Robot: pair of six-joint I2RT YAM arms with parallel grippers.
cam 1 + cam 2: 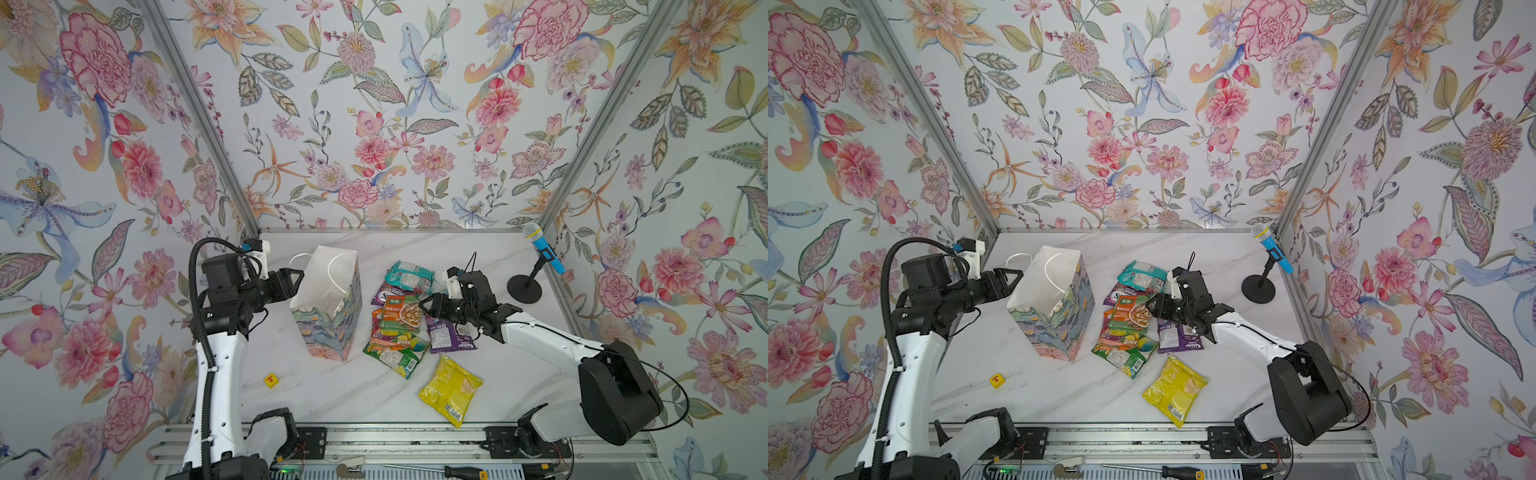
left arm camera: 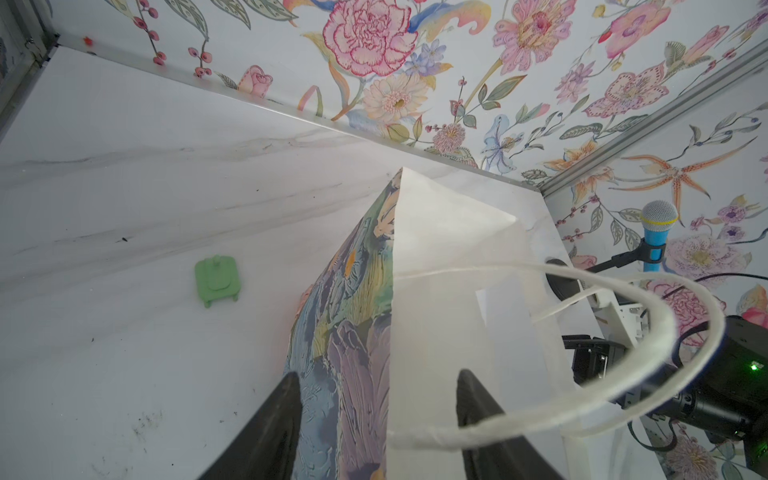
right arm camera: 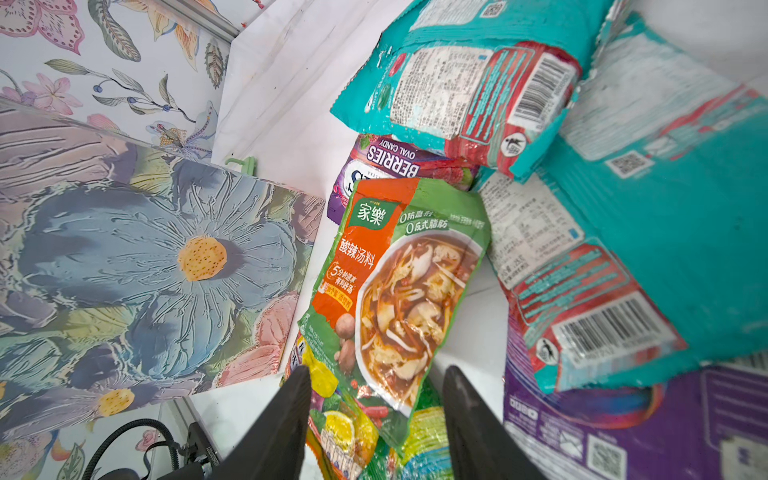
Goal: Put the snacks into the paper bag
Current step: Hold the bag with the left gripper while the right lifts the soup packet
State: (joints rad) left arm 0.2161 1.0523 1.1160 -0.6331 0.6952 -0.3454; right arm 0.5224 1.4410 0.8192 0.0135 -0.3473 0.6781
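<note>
**Snacks** (image 1: 399,324): an overlapping pile at the centre of the table (image 1: 332,395). No packet shows in the part of the bag's lining that is in view.
- The soup packet (image 3: 399,291), green and orange, lies face up on top of the pile.
- The teal packets (image 1: 409,276) are at the pile's 12 o'clock and the purple packet (image 1: 446,338) at its 4 o'clock.
- The yellow packet (image 1: 451,388) lies alone at 5 o'clock, apart from the rest.

**Paper bag** (image 1: 328,328): upright with its mouth open, just beside the pile at its 9 o'clock.

**Right gripper** (image 1: 426,309): at the 3 o'clock edge of the soup packet, jaws apart. In the right wrist view the packet's near end lies in the gap between the fingers (image 3: 291,415). It is not pinched.

**Left gripper** (image 1: 296,279): at the bag's 10 o'clock rim, jaws apart. In the left wrist view the bag's wall edge runs between the fingers (image 2: 282,415), and a cord handle (image 2: 623,374) is draped over one of them. The paper is not clamped.

**Step in hand (judgement):** set-up for a pick. The right gripper is lined up on the soup packet and the left is placed to steady the bag's mouth.

**Next move calls for:**
- The right jaws close on the packet's edge only, because the glossy film may slip or drag its neighbours.
- The packet is then lifted clear, carried toward 9 o'clock over the mouth, and let go.
- The left jaws take the rim so the light bag does not tip, with the handle kept out of the opening.

**Not task items:** the yellow cube (image 1: 271,380) at the bag's 7 o'clock and the toy microphone (image 1: 540,249) at the pile's 2 o'clock.
</note>
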